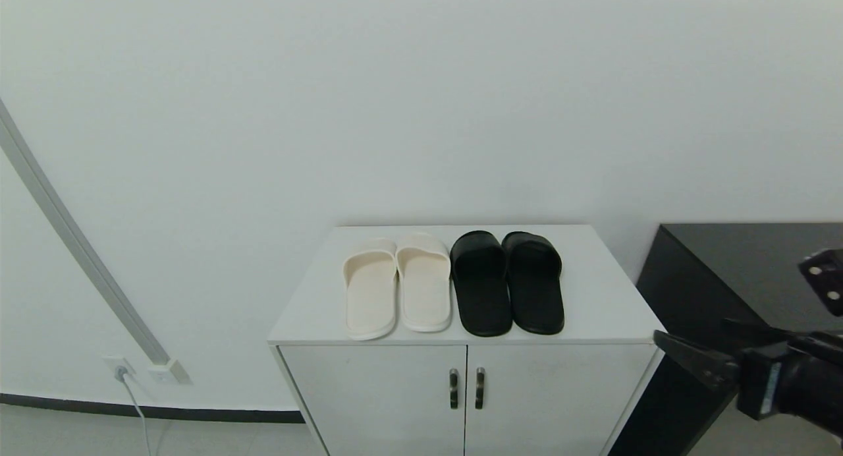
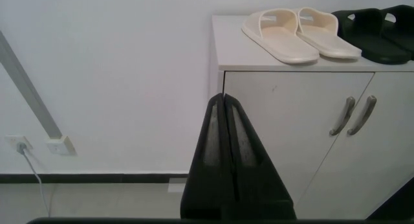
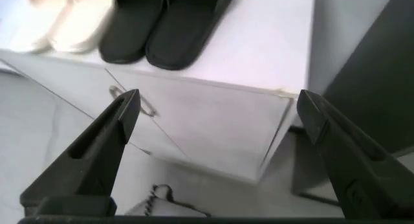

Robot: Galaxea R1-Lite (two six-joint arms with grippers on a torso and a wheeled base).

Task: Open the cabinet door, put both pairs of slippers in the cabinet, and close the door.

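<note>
Currently listed, all placed against the white two-door laminate cabinet [image 1: 612,298], which stands against a plain white wall with both doors shut. Item one: a pair of cream moulded-foam slide slippers [image 1: 403,288], lying side by side on the cabinet's top, left half, soles down, toes toward the wall. Item two: a pair of black moulded-foam slide slippers [image 1: 507,291], on the same top directly right of the cream pair and touching it, same orientation. Item three: two dark upright metal bar handles [image 1: 454,388], one on each door, flanking the cabinet's centre seam. Item four: the left gripper [image 2: 224,153], jaws pressed together into a single wedge, held off the cabinet's left front corner, below its top and touching nothing. Item five: the right gripper [image 3: 218,96], jaws spread wide and holding nothing, near the cabinet's right front corner at about top height. Sundries: a black rectangular table [image 1: 744,265] right of the cabinet; a white wall socket [image 1: 118,366] with a grey cable plugged in, low on the wall left of the cabinet.
</note>
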